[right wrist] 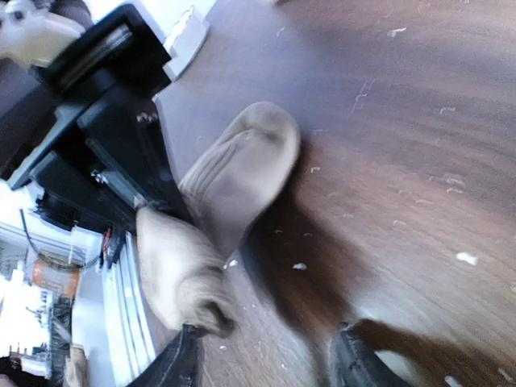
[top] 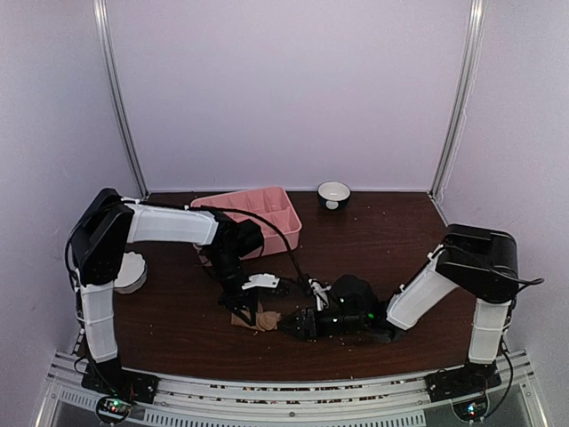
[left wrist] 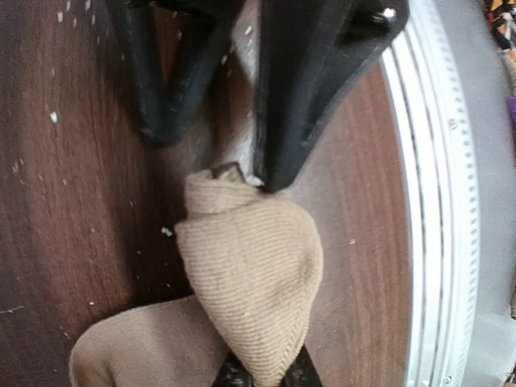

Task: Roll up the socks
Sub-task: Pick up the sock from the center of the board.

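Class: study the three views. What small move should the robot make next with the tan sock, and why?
Probably the left hand should fold its pinched part over the rest of the tan sock to start the roll. It is shut on the bunched middle, the sock lies loosely folded, and the right hand stands open beside it.

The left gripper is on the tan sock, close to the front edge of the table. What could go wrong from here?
1. The left gripper seems to pinch only the middle of the tan sock, so the fabric may slip out when pulled.
2. The right gripper stands open, not holding the sock, so the bent sock may unfold.
3. The two grippers are very close and might collide.
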Tool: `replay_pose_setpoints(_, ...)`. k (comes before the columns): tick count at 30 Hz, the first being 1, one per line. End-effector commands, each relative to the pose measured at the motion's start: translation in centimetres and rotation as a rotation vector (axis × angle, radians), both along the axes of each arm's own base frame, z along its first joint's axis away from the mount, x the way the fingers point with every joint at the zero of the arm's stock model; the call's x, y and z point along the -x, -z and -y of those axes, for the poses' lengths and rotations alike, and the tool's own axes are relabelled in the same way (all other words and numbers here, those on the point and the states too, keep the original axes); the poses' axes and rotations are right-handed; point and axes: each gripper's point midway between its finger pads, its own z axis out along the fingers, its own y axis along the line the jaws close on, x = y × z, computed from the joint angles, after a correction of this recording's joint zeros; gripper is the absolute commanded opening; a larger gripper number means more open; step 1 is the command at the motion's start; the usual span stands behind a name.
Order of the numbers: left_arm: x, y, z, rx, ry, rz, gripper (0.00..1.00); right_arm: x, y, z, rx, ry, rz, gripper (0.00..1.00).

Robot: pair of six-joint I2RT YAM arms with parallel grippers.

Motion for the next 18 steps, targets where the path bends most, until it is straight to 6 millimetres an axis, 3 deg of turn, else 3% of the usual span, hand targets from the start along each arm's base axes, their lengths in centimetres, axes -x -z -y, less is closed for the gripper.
replay_pose_setpoints(1,1.6,-5.1,0.3,0.109,0.058,-0.053,0.0,-1.0,5.1,6.4,0.309,0.146,0.07,0.98)
replay_pose_setpoints(3,1.6,-6.2,0.0,0.109,0.064,-0.051,0.0,-1.7,4.2,7.8,0.364,0.19,0.131,1.0)
replay_pose_setpoints(6,1.4,-8.0,-0.5,0.126,0.053,-0.045,0.0,-3.3,0.7,10.4,0.472,0.307,0.285,1.0)
replay_pose_setpoints(8,1.5,-9.3,-0.9,0.141,0.056,-0.042,0.0,-4.7,-1.4,13.1,0.537,0.473,0.321,1.0)
replay_pose_setpoints(10,1.8,-10.6,-1.3,0.17,0.065,-0.036,0.0,-5.9,-3.0,16.5,0.478,0.732,0.232,1.0)
replay_pose_setpoints(13,2.2,-12.3,-1.9,0.174,0.074,-0.033,0.0,-5.3,-8.7,13.4,0.205,0.54,0.402,1.0)
replay_pose_setpoints(15,2.2,-13.4,-2.0,0.183,0.066,-0.036,0.0,-4.8,-11.7,12.0,0.269,0.48,0.549,1.0)
replay_pose_setpoints(18,2.1,-14.7,-2.3,0.203,0.047,-0.051,0.0,-2.4,-15.1,7.3,0.271,0.275,0.66,1.0)
